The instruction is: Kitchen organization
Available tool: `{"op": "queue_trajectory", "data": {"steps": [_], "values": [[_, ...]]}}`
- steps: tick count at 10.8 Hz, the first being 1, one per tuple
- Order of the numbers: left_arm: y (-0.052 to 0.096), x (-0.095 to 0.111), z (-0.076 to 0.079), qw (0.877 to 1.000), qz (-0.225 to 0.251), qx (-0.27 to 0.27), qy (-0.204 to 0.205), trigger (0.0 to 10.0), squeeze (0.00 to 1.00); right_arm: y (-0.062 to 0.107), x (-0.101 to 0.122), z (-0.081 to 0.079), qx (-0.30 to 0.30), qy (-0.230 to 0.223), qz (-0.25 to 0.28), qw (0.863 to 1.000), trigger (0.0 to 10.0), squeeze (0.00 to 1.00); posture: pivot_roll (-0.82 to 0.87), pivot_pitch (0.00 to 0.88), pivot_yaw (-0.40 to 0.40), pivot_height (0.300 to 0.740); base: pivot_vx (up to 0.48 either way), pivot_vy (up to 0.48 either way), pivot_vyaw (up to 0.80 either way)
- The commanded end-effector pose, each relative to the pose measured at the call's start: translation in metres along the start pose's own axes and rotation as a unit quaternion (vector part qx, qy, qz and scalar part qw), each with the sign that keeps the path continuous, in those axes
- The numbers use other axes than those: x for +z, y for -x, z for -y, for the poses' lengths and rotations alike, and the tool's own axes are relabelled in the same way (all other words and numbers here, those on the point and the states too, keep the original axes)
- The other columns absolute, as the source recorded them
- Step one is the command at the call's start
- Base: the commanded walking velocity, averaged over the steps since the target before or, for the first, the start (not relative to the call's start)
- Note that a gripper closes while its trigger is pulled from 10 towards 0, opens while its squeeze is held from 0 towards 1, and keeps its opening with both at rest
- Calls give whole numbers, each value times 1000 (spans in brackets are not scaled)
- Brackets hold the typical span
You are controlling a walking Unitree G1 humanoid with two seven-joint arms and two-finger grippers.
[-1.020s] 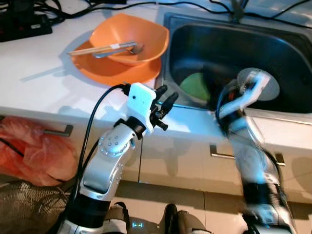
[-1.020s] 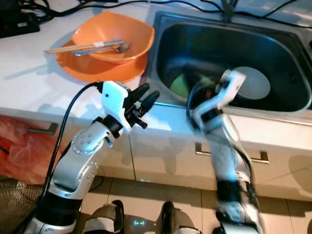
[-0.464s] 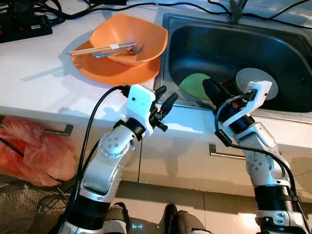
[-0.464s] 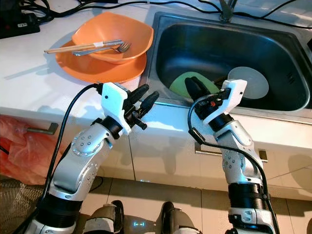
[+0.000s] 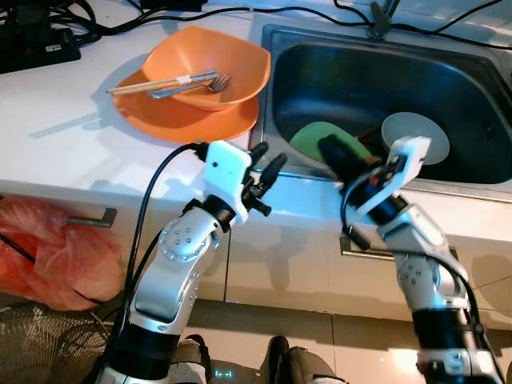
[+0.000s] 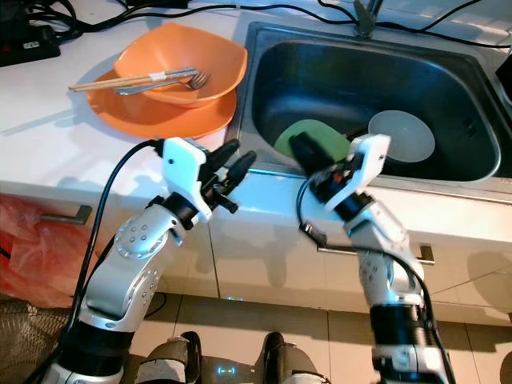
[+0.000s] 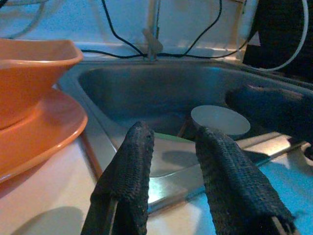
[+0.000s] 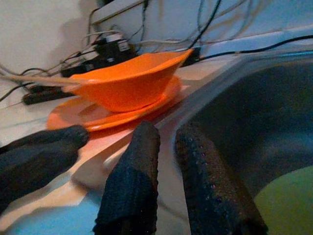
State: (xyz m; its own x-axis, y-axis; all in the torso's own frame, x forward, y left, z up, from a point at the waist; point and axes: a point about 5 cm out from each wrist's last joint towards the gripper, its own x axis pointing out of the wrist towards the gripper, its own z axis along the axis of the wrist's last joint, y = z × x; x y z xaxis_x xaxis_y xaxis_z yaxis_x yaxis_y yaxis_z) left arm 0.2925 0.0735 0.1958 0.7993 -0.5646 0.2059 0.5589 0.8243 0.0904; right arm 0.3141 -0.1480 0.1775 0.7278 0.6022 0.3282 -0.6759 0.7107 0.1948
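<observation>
Home kitchen: steel sink [image 5: 472, 120], white counter [image 5: 72, 136], cabinet drawers [image 5: 296, 264].

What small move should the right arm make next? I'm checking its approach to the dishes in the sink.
Probably reach the right gripper forward and down toward the green plate: it hovers at the sink front rim, fingers slightly apart, holding nothing.

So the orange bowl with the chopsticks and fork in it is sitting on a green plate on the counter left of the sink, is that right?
Not quite. The orange bowl holding the chopsticks and fork sits on an orange plate, not a green one, on the counter left of the sink; the left eye view shows it. The green plate lies inside the sink.
</observation>
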Motion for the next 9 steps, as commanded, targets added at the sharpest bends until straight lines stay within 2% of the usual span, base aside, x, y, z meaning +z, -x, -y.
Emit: {"op": "queue_trajectory", "data": {"steps": [1, 4, 6, 9], "values": [[6, -13, 0, 999, -31, 9, 11, 10000, 0, 7, -14, -5, 19, -18, -32, 999, 10000, 0, 214, 226, -84, 740, 0, 0, 0], [6, -14, 4, 999, -31, 5, 17, 10000, 0, 4, 0, -9, 54, -4, -16, 998, 10000, 0, 208, 231, -88, 740, 0, 0, 0], [6, -13, 4, 999, -28, 9, 18, 10000, 0, 8, -4, -7, 57, -1, -27, 998, 10000, 0, 213, 232, -90, 740, 0, 0, 0], [10, -15, 0, 999, -31, 17, 21, 10000, 0, 8, 1, -7, 52, 8, 5, 999, 10000, 0, 212, 231, -86, 740, 0, 0, 0]]}}
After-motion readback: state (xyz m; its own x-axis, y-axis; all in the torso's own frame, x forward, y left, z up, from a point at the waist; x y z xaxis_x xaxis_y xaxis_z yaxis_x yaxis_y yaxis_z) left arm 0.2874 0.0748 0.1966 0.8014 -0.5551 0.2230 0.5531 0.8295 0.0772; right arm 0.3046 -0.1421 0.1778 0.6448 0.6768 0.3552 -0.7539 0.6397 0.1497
